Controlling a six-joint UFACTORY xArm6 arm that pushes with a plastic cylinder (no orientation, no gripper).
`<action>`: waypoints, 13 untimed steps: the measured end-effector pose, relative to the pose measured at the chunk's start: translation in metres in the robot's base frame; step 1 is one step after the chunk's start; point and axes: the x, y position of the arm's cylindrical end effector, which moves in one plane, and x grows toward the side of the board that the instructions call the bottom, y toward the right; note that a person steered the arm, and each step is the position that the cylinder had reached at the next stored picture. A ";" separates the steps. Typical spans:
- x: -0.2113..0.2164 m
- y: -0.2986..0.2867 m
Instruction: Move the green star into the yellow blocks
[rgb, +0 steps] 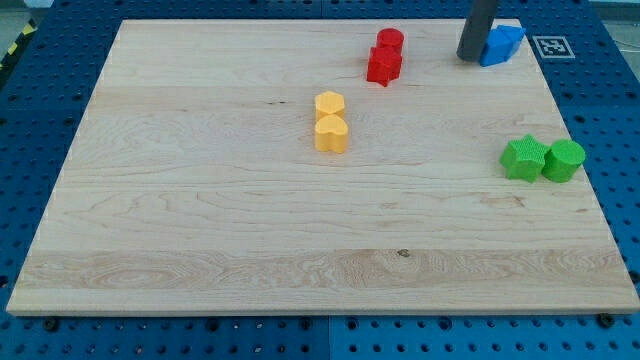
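Observation:
The green star (523, 158) lies near the board's right edge, touching a green round block (564, 160) on its right. Two yellow blocks sit together near the board's middle: a hexagon-like one (329, 104) above a heart-shaped one (332, 133), touching. My tip (470, 57) is at the view's top right, far above the green star, against the left side of a blue block (501, 44). The rod rises out of the view's top.
Two red blocks (385, 56) stand close together at the top centre, left of my tip. The wooden board (200, 220) rests on a blue perforated table. A fiducial marker (553, 45) lies off the board's top right corner.

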 end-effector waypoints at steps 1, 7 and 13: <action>0.002 -0.001; 0.133 0.143; 0.197 -0.027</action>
